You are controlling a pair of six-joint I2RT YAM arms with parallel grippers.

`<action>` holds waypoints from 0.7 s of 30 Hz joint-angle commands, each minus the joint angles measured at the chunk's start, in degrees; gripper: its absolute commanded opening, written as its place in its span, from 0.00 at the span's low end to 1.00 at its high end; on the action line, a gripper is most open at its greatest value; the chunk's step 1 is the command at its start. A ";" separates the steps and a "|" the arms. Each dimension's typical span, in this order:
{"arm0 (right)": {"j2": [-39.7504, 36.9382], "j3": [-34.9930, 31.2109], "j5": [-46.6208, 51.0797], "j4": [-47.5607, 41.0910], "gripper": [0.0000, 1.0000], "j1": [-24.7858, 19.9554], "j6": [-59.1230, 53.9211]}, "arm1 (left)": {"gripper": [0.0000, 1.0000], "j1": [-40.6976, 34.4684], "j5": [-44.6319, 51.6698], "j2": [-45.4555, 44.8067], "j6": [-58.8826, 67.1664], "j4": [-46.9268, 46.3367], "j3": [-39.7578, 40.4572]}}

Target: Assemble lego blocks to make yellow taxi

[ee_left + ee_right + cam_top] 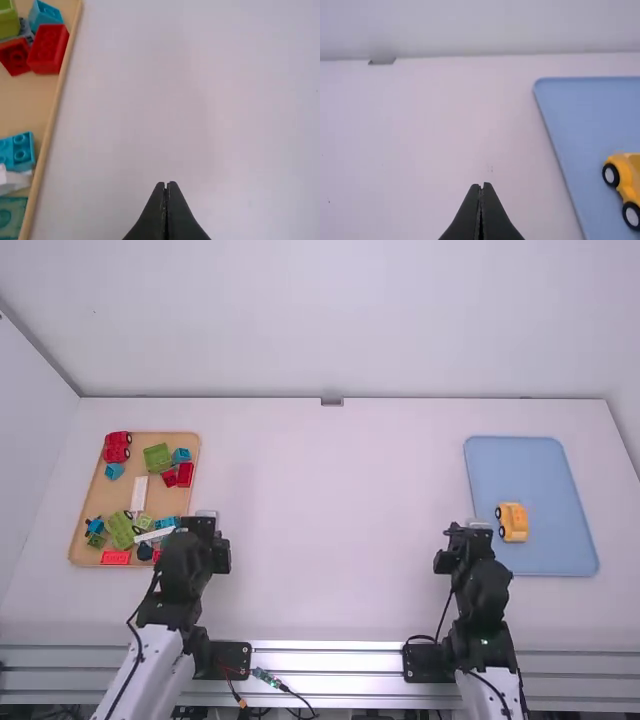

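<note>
In the high view, look to the right of the right jaws (481, 187) for the yellow car body (514, 522), near them on the blue tray (550, 470). Note its long axis, running roughly away from the arm bases, with wheels (611, 175) toward these jaws. Best to open them first, then probably to close across the shorter width. Find both pairs pressed together, with nothing between; see the left jaws (166, 186) well apart from the car, beside the wooden tray (53, 112) of loose blocks (48, 48).
</note>
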 commanded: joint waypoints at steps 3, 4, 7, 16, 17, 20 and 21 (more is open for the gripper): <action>-3.91 -0.58 0.14 -0.40 0.00 -0.10 0.25 | 0.00 0.16 -0.30 -5.38 0.38 -0.23 -5.39; -4.70 -0.58 0.14 -0.40 0.00 -0.10 0.25 | 0.00 0.16 -0.30 -6.53 0.38 -0.23 -5.39; -6.76 -0.58 0.14 -0.40 0.00 -0.10 0.25 | 0.00 0.16 -0.30 -9.58 0.38 -0.23 -5.39; -12.08 -0.58 0.14 -0.40 0.00 -0.10 0.25 | 0.00 0.16 -0.30 -17.88 0.38 -0.23 -5.39; -12.08 -0.58 0.14 -0.40 0.00 -0.10 0.25 | 0.00 0.16 -0.30 -18.80 0.38 -0.23 -5.39; -12.08 -0.58 0.14 -0.40 0.00 -0.10 0.25 | 0.00 0.16 -0.30 -21.02 0.38 -0.23 -5.39; -12.08 -0.58 0.14 -0.40 0.00 -0.10 0.25 | 0.00 0.16 -0.30 -21.88 0.38 -0.23 -5.39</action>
